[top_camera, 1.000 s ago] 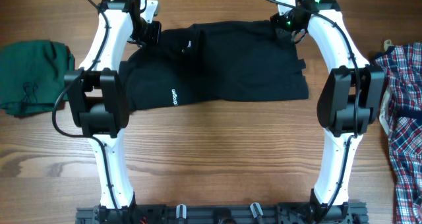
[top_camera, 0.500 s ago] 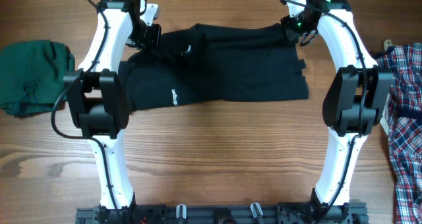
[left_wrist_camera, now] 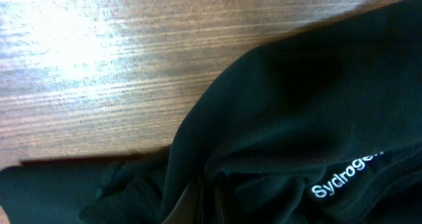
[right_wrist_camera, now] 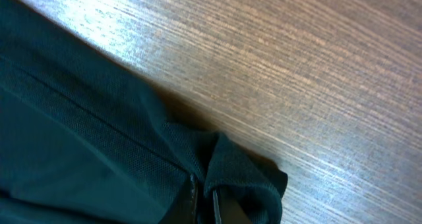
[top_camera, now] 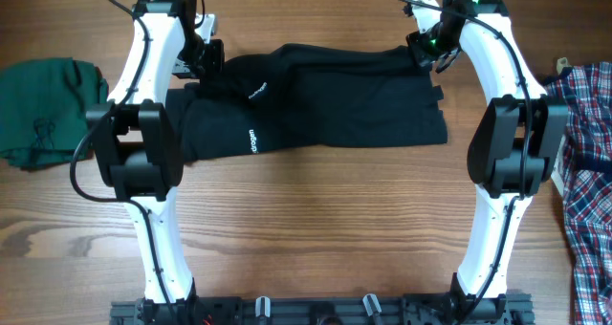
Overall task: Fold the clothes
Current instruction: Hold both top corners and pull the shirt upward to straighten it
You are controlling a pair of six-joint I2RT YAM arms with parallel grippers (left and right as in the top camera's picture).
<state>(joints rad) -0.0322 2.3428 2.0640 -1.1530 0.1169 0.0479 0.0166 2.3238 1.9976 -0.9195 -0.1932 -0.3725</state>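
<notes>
The soft black knit shirt, with white stitched lettering, lies spread along the far edge of the wood-grain worktop, and its far hem is bunched into ridges. The left hand and right hand are each clamped tight on a fold of the fabric at the shirt's far corners.

Wide bare table between the two arms on the near side, free to pass. Black shirt fills the far middle, its far corners clamped by left gripper and right gripper. Green garment blocks the left edge, plaid shirt the right edge. Thin bare strip behind the black shirt.
</notes>
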